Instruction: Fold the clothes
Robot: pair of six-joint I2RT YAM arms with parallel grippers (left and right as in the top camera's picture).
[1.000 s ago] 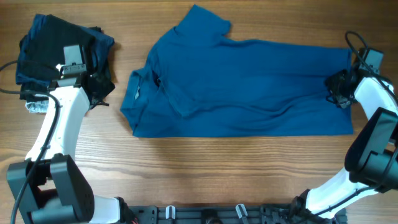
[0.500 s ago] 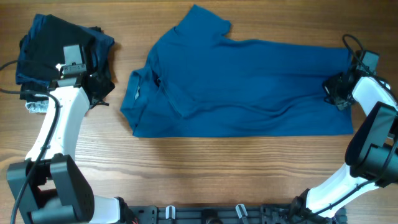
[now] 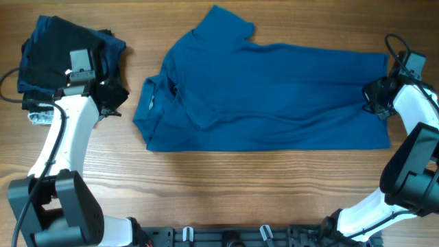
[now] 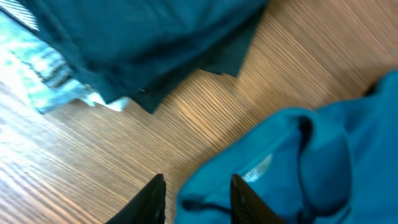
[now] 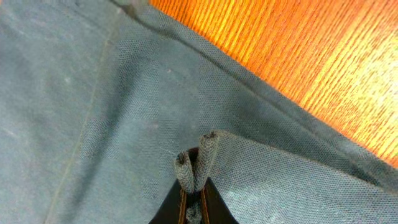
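Shirt [image 3: 274,89] flat on bench [image 3: 226,189], centre to right of the overhead view. It is spread open, one sleeve towards the far edge, the other folded in over the chest.

Right fingers [image 5: 214,208] are shut on a pinch of knit fabric at the hem [image 3: 385,130]. The wrist view shows a small doubled ridge of cloth standing up between them, with bare wood just beyond the edge. Judgement: the hem is taken at the outer edge so that end can be lifted and carried over the body.

Left fingers [image 4: 152,199] stand at a narrow gap, nothing clamped. They hang over bare wood between the dark folded pile [image 3: 62,48] and the collar [image 3: 149,96] — near the collar, apparently apart from it. Judgement: placed to take the collar end, or pin it, while the hem end moves.

Orientation: long axis runs left–right across the bench, collar to the robot's left, hem to its right. Placket side is not readable.
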